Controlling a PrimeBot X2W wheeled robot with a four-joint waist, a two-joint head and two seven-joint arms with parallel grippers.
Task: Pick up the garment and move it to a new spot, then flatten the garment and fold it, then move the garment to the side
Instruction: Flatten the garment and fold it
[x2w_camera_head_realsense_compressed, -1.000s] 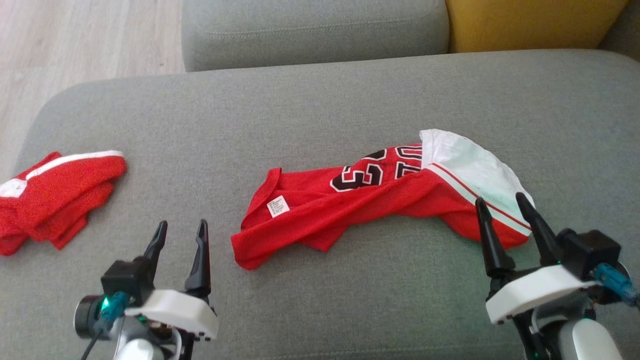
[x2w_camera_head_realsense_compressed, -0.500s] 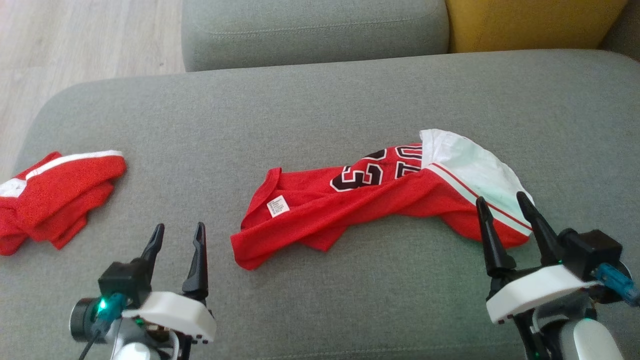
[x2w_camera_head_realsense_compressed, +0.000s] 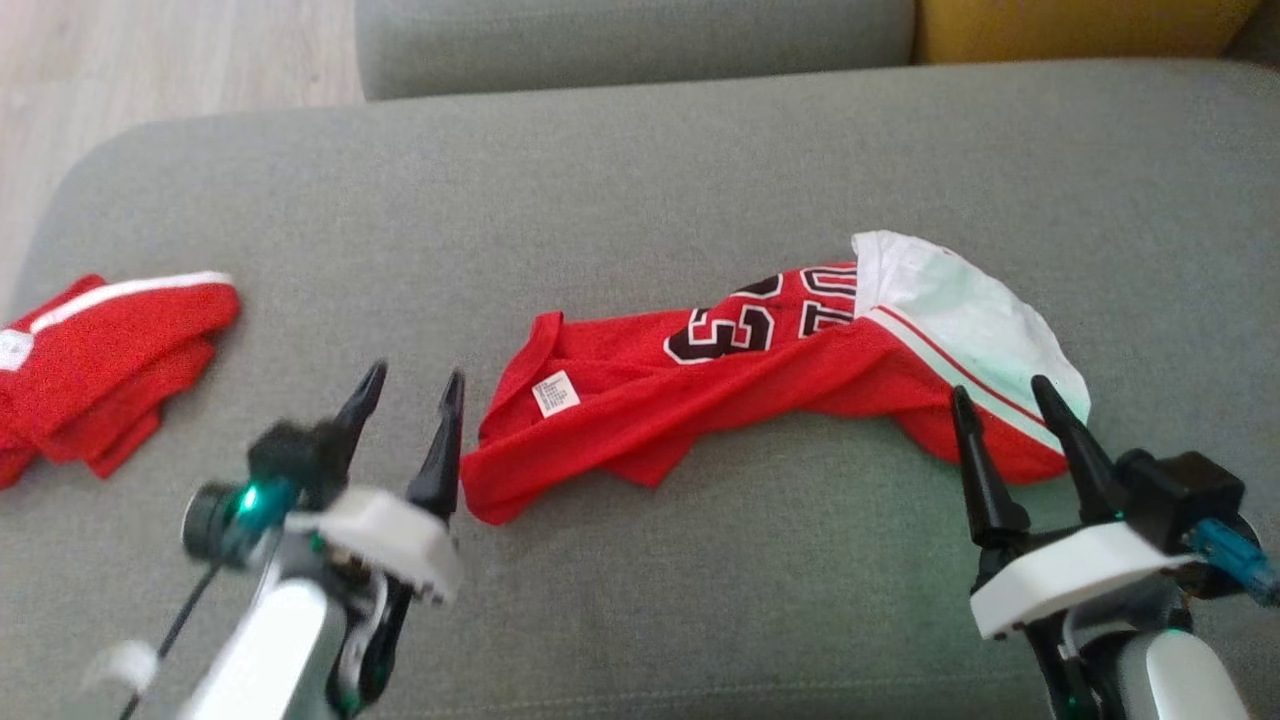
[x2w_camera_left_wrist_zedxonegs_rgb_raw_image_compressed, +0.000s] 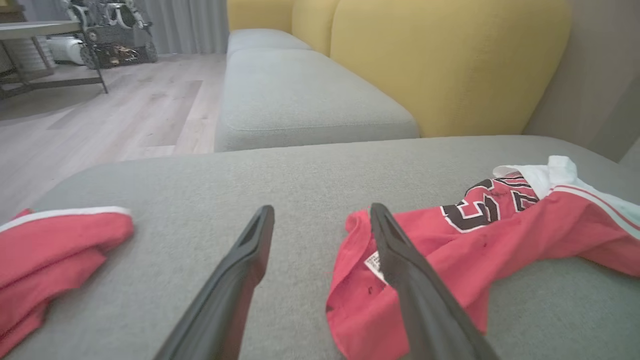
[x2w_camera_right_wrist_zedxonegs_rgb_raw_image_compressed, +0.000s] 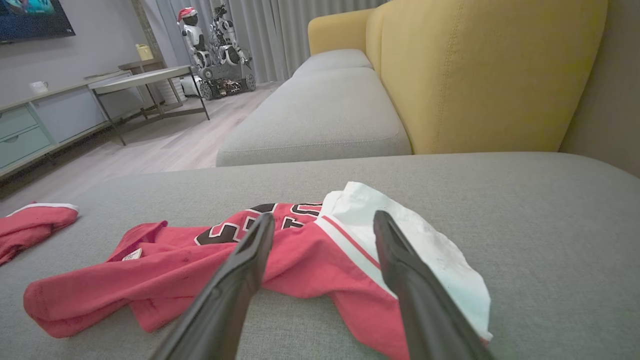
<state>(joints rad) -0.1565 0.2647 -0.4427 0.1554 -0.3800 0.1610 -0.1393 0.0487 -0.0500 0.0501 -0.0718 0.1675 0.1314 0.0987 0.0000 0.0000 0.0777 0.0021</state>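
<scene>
At the far left, a second red garment (x2w_camera_head_realsense_compressed: 110, 370) with a white band lies bunched on the grey sofa cushion (x2w_camera_head_realsense_compressed: 640, 180), well away from the action.

Next comes the left gripper (x2w_camera_head_realsense_compressed: 415, 372), and this is where the change is. Half a second ago it sat lower and further left. Now it has swung forward and rightward, blurred with motion, and its right finger stands just beside the near-left edge of the red jersey (x2w_camera_head_realsense_compressed: 740, 390). Its fingers are spread wide with nothing between them. The whole head view has also shifted slightly, so part of the apparent move is the camera's.

The jersey lies crumpled across the middle of the cushion. Its label (x2w_camera_head_realsense_compressed: 555, 393) is at the left end, the number 23 shows mid-body, and a white panel is turned up at the right.

The right gripper (x2w_camera_head_realsense_compressed: 1000, 388) has barely moved. It is also spread and empty, poised over the jersey's white-trimmed right end.

Judging from this, the pick-up is just beginning, with each gripper lining up on one end and no cloth grasped yet.
</scene>
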